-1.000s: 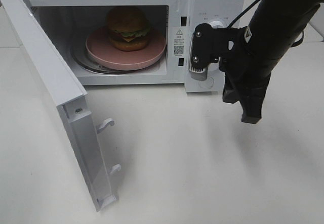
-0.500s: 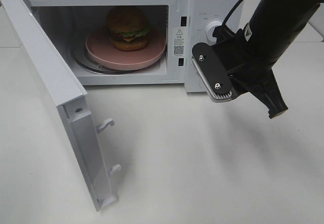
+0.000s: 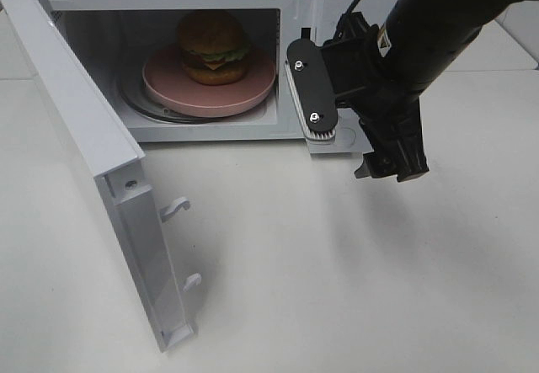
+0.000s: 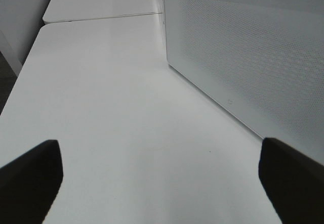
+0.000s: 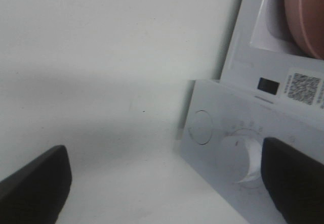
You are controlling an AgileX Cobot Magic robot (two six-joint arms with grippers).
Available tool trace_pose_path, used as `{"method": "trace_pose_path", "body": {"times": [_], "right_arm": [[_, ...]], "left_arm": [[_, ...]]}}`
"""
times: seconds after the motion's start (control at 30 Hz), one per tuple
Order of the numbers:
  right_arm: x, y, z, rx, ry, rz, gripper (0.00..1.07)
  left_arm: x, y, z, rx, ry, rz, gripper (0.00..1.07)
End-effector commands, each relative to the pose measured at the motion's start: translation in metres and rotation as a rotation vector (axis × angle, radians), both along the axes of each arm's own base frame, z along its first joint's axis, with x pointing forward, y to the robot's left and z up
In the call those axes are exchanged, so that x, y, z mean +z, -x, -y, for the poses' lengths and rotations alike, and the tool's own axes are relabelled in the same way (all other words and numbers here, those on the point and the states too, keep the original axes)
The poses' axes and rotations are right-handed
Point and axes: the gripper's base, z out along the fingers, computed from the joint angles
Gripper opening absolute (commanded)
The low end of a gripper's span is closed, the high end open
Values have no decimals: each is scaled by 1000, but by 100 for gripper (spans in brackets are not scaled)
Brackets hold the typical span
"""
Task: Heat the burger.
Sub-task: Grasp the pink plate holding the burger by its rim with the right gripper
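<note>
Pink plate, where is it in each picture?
Exterior high: the pink plate sits inside the open microwave, under the burger.
Left wrist: not in it; only the microwave's side wall shows.
Right wrist: its rim shows inside the microwave, beyond the QR sticker.
Shared landmark: the microwave.

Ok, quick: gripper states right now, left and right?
Left gripper: open, holding nothing.
Right gripper: open, holding nothing.
</note>
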Motion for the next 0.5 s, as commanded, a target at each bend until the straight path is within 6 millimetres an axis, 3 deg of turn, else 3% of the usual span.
{"method": "trace_pose_path", "body": {"times": [0.03, 0.23, 0.5], "right_arm": [[8, -1, -7, 37, -16, 72, 99], [8, -6, -18, 70, -35, 127, 99], [2, -29, -39, 93, -56, 163, 97]], "left_arm": [[-1, 2, 0, 5, 4, 15, 98], [-1, 2, 0, 5, 4, 15, 98], [-1, 2, 0, 5, 4, 15, 98]]}}
